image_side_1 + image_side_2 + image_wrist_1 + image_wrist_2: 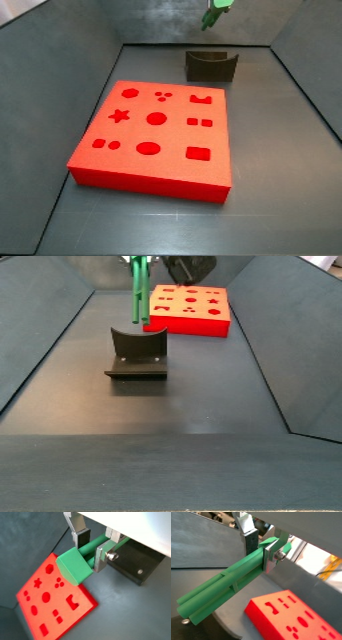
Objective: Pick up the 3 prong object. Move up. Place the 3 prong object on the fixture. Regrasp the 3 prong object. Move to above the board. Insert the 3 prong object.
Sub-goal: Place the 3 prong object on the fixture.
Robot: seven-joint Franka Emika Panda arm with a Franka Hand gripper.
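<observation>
Claw: two flat silver fingers with dark pads are seen in both wrist views, closed onto the 3 prong object so that no gap is left at either side of it.
Claw position: raised well above the floor, at the upper edge of both side views; only its dark underside and silver fingertips are caught in a side view.
Held piece: the 3 prong object, a long green plastic bar, is gripped near one end and extends away from the fingers as a ribbed shaft; its blunt green end is shown close to the lens in a wrist view.
Piece in side views: a thin green strip is seen hanging almost upright below the claw, and only a small green tip is visible at the frame edge.
Below the claw: the fixture, a dark bracket with a notched top, stands on the grey floor; the green strip's lower end is seen just above its notch, whether touching cannot be told.
Beyond the fixture: the board, a flat red block with star, circle and square cutouts, lies apart from the fixture and to one side of the claw.
</observation>
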